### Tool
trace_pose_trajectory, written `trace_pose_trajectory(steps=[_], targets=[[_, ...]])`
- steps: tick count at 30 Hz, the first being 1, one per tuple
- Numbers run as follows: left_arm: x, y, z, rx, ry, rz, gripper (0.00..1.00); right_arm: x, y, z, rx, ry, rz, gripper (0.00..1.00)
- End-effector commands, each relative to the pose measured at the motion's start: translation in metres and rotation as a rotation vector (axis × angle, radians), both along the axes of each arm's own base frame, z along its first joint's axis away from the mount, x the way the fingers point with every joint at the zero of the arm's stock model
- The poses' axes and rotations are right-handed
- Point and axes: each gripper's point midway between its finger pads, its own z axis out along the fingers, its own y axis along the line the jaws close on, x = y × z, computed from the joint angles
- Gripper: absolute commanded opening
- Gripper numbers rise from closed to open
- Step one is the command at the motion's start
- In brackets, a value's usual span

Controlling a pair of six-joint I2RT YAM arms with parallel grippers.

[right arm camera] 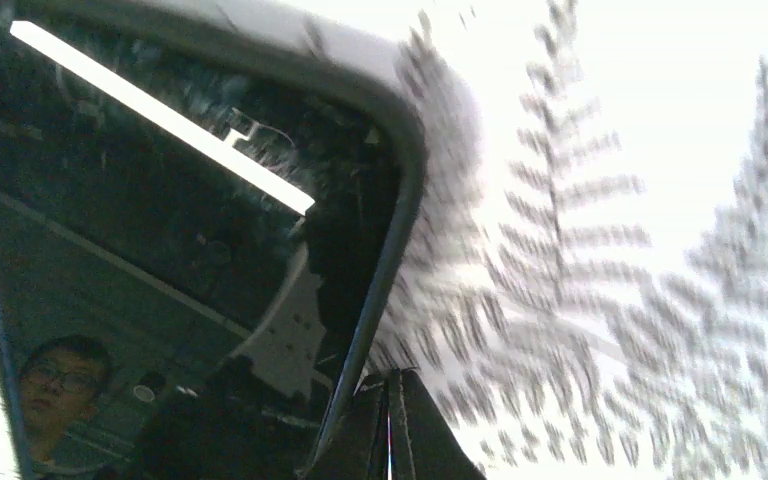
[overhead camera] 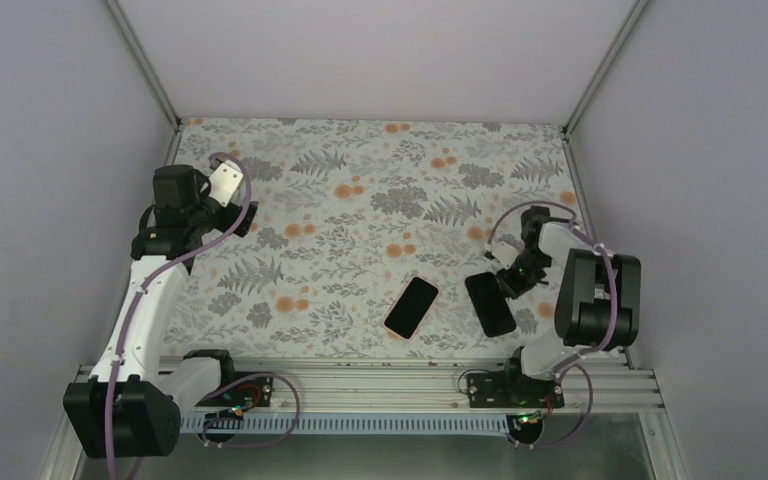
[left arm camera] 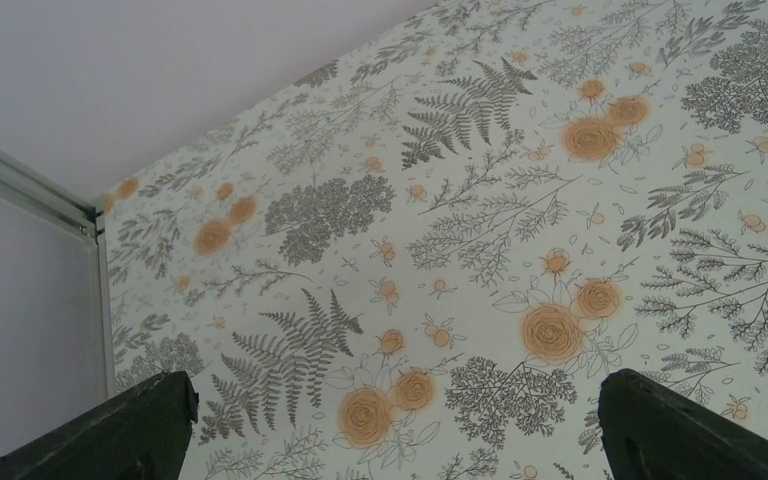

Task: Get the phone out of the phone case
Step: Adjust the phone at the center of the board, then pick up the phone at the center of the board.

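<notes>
A black phone-shaped slab (overhead camera: 489, 303) lies flat at the front right. In the right wrist view its face (right arm camera: 160, 230) is glossy and mirror-like, with a raised grey rim (right arm camera: 400, 210). A second black slab (overhead camera: 411, 306) with a pale edge lies to its left, apart from it. I cannot tell which one is the phone and which the case. My right gripper (overhead camera: 508, 283) is shut, its tips (right arm camera: 390, 420) low against the right slab's right edge with nothing between them. My left gripper (overhead camera: 232, 205) is open and empty, high over the far left of the table (left arm camera: 390, 400).
The floral table cover (overhead camera: 360, 220) is bordered by grey walls on three sides, with a metal corner post (left arm camera: 20, 180) near the left gripper. An aluminium rail (overhead camera: 380, 380) with the arm bases runs along the near edge.
</notes>
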Motion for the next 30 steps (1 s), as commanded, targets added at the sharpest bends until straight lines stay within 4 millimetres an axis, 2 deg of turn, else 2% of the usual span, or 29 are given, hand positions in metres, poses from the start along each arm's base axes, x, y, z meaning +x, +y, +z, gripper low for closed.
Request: trace_pose_trajectory(steps=[1, 8, 10, 12, 13, 14, 15, 16, 17, 19, 20, 24, 27, 30], targets=[[0.002, 0.001, 0.007, -0.004, -0.024, 0.006, 1.0, 0.009, 0.048, -0.003, 0.19, 0.032, 0.082, 0.04], [-0.002, 0.006, 0.007, 0.011, -0.031, 0.029, 1.0, 0.03, 0.099, 0.007, 0.254, 0.055, 0.199, 0.04], [-0.003, 0.007, 0.008, 0.017, -0.034, 0.037, 1.0, 0.043, 0.109, 0.008, 0.226, 0.028, 0.207, 0.04], [-0.004, 0.009, 0.01, 0.024, -0.042, 0.047, 1.0, 0.069, 0.105, 0.012, 0.165, -0.046, 0.175, 0.06], [-0.005, 0.01, 0.011, 0.029, -0.047, 0.051, 1.0, 0.082, 0.1, 0.019, 0.131, -0.09, 0.163, 0.1], [-0.006, 0.011, 0.013, 0.035, -0.055, 0.053, 1.0, 0.091, 0.096, 0.029, 0.119, -0.133, 0.158, 0.19], [-0.007, 0.012, 0.016, 0.04, -0.065, 0.053, 1.0, 0.097, 0.093, 0.039, 0.113, -0.169, 0.161, 0.29], [-0.009, 0.012, 0.017, 0.044, -0.07, 0.052, 1.0, 0.098, 0.092, 0.05, 0.114, -0.193, 0.175, 0.45], [-0.01, 0.011, 0.018, 0.048, -0.074, 0.048, 1.0, 0.093, 0.092, 0.056, 0.118, -0.19, 0.196, 0.57], [-0.012, 0.008, 0.018, 0.047, -0.07, 0.026, 1.0, 0.077, 0.092, 0.072, 0.131, -0.19, 0.232, 0.93], [-0.012, 0.007, 0.017, 0.044, -0.067, 0.016, 1.0, 0.065, 0.093, 0.075, 0.147, -0.158, 0.247, 0.99], [-0.01, -0.001, 0.013, 0.022, -0.048, -0.024, 1.0, 0.011, 0.095, 0.064, 0.169, 0.009, 0.266, 1.0], [-0.007, -0.006, 0.011, 0.0, -0.036, -0.047, 1.0, -0.015, 0.088, 0.047, 0.089, 0.041, 0.285, 1.0], [-0.004, -0.01, 0.009, -0.017, -0.024, -0.064, 1.0, -0.029, 0.084, 0.04, 0.055, 0.053, 0.291, 1.0]])
